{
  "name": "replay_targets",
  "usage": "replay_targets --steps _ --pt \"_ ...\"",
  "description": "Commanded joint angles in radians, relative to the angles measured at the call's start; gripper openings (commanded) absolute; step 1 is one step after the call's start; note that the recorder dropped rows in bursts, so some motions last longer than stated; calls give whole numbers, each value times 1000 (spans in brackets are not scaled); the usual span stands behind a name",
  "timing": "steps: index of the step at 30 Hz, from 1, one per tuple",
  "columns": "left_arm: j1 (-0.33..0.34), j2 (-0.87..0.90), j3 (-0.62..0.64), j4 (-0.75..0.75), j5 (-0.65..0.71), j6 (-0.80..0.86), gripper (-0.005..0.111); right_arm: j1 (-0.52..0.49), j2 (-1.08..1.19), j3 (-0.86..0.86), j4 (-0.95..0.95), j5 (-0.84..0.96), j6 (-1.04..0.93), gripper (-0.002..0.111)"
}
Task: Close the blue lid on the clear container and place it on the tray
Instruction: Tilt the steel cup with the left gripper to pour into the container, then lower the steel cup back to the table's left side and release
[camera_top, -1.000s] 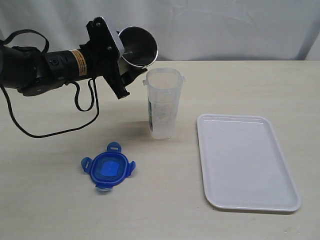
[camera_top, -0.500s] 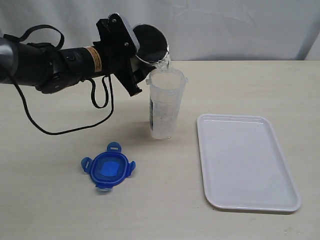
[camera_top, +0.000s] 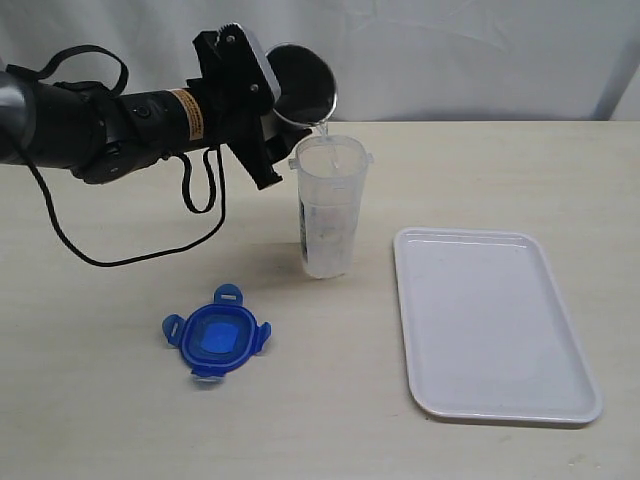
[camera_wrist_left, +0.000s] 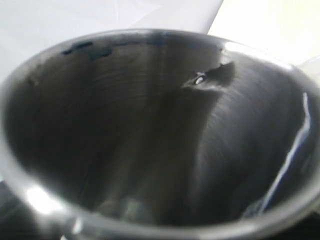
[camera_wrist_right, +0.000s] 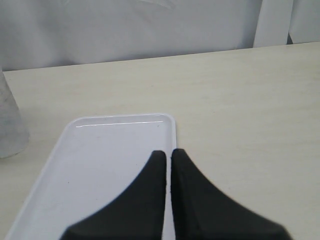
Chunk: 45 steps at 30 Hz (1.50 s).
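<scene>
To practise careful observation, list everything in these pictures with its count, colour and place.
clear container: one, translucent, upright on the table, left of the tray
blue lid: one, blue, flat on the table, apart from the container
tray: one, white, right side of the table
steel cup: one, grey, tipped above the container's mouth
table: one, beige, under everything
backdrop: one, white, behind the table
left pincer: one, black, shut on the steel cup
right pincer: one, black, shut, facing the tray from the near side
</scene>
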Motion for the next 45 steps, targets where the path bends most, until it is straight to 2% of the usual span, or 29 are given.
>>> replay_targets --steps 1,11,34,36,45 --pt "-1 -18 -14 -27 -45 62 0 -1 -4 4 1 -2 6 5" --pt "-1 -18 -14 -27 -26 128 0 -1 -4 4 1 -2 6 5" --pt "-1 -18 -14 -29 1 123 0 -1 -4 4 1 -2 6 5" --pt "-1 -18 -14 -29 1 92 0 -1 -4 4 1 -2 6 5" --pt "1 -18 -14 -29 1 -233 0 -1 -4 4 1 -2 6 5"
